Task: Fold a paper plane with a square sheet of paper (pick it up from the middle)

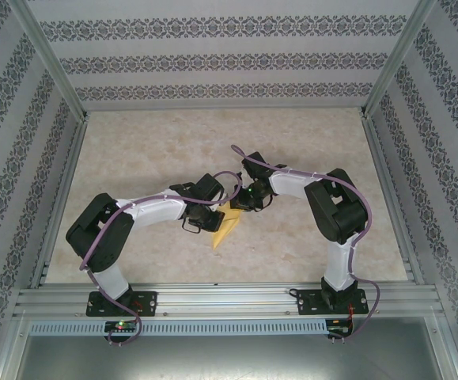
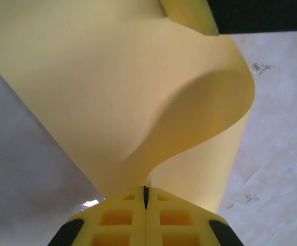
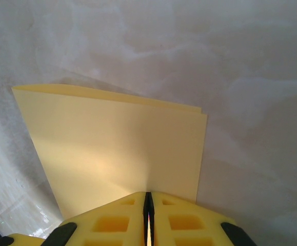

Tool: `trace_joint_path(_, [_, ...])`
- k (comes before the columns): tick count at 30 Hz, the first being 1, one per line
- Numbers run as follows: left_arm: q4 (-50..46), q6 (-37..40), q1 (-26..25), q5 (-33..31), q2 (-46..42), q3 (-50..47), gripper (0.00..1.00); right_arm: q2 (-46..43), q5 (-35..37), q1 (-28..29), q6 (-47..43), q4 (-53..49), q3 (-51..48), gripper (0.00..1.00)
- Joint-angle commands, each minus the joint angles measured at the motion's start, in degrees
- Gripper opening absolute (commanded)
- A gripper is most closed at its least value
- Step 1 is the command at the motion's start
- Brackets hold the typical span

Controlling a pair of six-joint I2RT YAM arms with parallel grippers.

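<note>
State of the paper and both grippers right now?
Paper: doubled over, two layers showing at one edge, bowed, pinched in one place.
Left gripper: shut on the paper.
Right gripper: part open around the paper.

Matte yellow-orange square sheet of paper (image 1: 227,228), doubling over into two layers, far edges nearly meeting, one part bowing in a loose curl, sitting around the middle of the bench (image 1: 173,150)
</note>
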Motion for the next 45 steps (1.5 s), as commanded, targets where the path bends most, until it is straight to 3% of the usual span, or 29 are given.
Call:
trace_joint_path(1, [0.3,0.3,0.8,-2.1,0.4,0.2,0.06,1.4,0.7,0.1,0.0,-1.9,0.0,0.13])
trace_joint_path(45, [1.9,0.4,0.8,-5.1,-0.4,-0.5,0.08,1.7,1.6,-0.6,0.0,-1.9,-1.0,0.10])
